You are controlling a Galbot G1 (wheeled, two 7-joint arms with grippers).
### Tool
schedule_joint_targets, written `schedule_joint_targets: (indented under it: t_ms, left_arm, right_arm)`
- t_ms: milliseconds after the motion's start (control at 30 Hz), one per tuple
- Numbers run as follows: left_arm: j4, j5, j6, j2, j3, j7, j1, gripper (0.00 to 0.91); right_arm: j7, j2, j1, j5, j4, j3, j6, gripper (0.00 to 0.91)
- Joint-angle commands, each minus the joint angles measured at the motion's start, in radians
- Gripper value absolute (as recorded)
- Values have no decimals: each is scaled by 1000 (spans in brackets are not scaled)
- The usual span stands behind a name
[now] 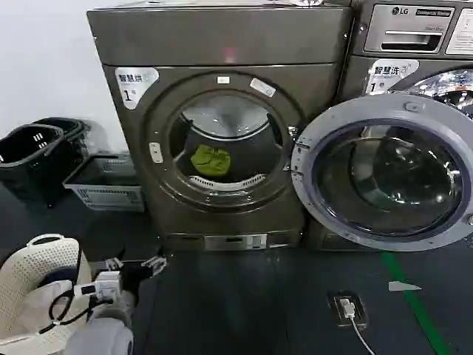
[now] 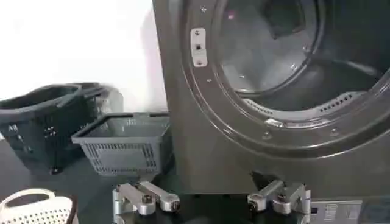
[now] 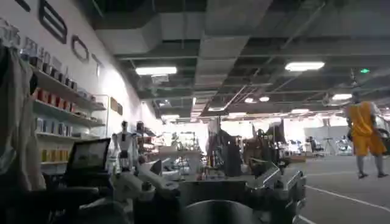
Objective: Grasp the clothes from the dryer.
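The clothes point(image 1: 211, 160) lie inside the dryer point(image 1: 222, 126), low in the drum just behind its round mouth. The left gripper point(image 1: 134, 268), fingers spread and empty, hangs below and left of that mouth, probably the nearer arm.

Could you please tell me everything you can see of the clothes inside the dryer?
The clothes are one small yellow-green bundle of soft, crumpled cloth, far smaller than the round mouth of the dryer. The bundle lies low in the drum, towards its front, resting on the drum's metal surface just above the perforated front lip. Nothing else touches it; the door hangs open to the right.
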Motion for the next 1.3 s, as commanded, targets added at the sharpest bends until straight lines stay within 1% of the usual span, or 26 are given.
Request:
schedule_joint_targets:
  t_ms: [33, 67, 467, 1300]
  left_arm:
    - [4, -1, 49, -1, 1, -12, -1, 907]
    - [6, 0, 49, -1, 1, -12, -1, 907]
    - [6, 0, 49, 3, 12, -31, -1, 907]
    - [-2, -10, 49, 12, 21, -24, -14, 907]
  right_arm:
    - [17, 2, 3, 32, -6, -17, 55, 907]
    - [20, 3, 4, 25, -17, -23, 94, 907]
    - [38, 10, 3, 30, -14, -31, 86, 907]
    - [39, 12, 3, 37, -21, -30, 91, 907]
